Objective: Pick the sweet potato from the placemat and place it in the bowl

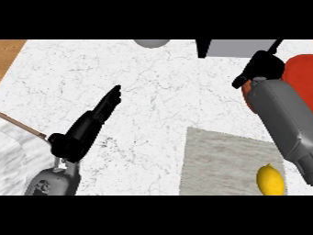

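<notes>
White marbled counter fills the view, with wood showing at its far left edge. The sweet potato shows only partly, under the right hand: it is not on the grey placemat, where only a lemon lies near the lower right corner, so which way it points and how its long axis runs cannot be told. The right hand is at the left rim of the red bowl, still over the counter; its fingers look curled, but whether they hold anything is hidden, so the sweet potato may be inside them or just beneath them. If it is in that hand, my judgement is that letting go this close to the rim could send it off onto the counter. The left hand rests over the counter, fingers straight, holding nothing. A grey box stands at the far edge.
</notes>
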Available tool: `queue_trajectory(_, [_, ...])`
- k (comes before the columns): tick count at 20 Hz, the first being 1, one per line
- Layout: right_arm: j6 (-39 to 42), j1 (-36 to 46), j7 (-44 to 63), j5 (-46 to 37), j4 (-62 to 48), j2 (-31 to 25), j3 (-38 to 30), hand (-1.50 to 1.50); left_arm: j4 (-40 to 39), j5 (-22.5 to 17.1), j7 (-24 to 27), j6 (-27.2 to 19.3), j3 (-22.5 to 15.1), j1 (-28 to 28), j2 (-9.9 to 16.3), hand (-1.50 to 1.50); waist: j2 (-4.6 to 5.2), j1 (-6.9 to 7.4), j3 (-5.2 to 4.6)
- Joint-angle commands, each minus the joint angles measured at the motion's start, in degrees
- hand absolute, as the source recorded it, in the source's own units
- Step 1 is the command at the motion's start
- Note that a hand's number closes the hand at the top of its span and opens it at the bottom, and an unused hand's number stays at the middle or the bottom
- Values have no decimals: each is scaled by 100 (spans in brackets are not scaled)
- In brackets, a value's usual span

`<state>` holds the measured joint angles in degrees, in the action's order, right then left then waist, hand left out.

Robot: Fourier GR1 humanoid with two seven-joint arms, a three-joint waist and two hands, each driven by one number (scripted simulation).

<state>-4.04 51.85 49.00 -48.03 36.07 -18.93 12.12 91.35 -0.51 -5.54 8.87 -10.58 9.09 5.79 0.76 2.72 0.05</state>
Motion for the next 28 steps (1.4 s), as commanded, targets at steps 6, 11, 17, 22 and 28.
queue_trajectory(6, [-1732,901,330,-697,4,-297,-218,150,-60,-29,241,125,176,-209,174,0,-48,-127,-4])
queue_trajectory(11, [-2450,864,304,-667,122,-542,-645,150,-12,24,261,13,33,-402,-46,0,-68,-195,-4])
queue_trajectory(17, [-2386,697,-95,-763,-628,-956,-928,150,143,-252,-156,195,444,-59,174,0,-58,-195,-3])
queue_trajectory(22, [-2797,642,-168,-1298,-1306,-1551,-850,150,135,51,50,103,133,-179,16,0,-20,-130,0])
queue_trajectory(28, [-3106,489,-839,-1151,-1999,-1834,-1215,150,362,-14,-8,228,171,-344,87,0,-19,-83,4])
